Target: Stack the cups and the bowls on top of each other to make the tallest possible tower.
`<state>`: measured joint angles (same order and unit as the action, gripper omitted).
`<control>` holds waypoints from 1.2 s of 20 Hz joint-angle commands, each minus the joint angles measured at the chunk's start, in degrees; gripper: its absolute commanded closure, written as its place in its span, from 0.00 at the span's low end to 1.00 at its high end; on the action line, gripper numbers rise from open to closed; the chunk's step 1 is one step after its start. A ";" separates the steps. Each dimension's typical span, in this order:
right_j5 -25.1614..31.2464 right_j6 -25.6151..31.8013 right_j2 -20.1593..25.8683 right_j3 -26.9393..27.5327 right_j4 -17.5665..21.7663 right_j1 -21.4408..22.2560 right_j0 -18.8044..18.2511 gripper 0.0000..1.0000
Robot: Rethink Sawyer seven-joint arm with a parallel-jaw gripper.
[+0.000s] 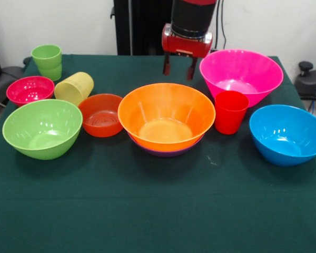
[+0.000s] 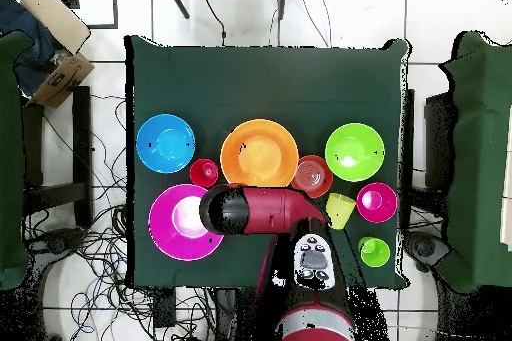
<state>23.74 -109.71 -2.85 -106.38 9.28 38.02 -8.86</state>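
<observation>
Illumination was bright, even and diffuse, from above. The bowls carried soft glare patches and cast faint shadows on the table. Focus was slightly soft throughout; no motion blur was evident.

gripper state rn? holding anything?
Gripper: open, empty, hanging above the table behind the orange bowl.

Seven bowls: five large ones, orange, purple showing only as a rim under the orange, pink, lime green and blue; and two small ones, red-orange and magenta. Three cups: green, pale yellow lying on its side, and red.
</observation>
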 commanded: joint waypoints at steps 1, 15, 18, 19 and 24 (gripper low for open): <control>14.54 -0.91 5.99 2.95 -3.02 5.12 -0.46 0.00; 21.54 -0.94 5.43 6.50 -2.64 7.22 1.02 0.00; 19.46 1.03 5.43 3.05 -1.06 9.39 1.14 0.00; 18.19 0.43 5.26 1.45 -1.25 10.24 1.22 0.00; 15.11 1.35 5.29 -6.83 -1.15 15.70 1.30 0.00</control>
<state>42.45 -109.71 -2.42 -103.95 6.45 49.11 -8.75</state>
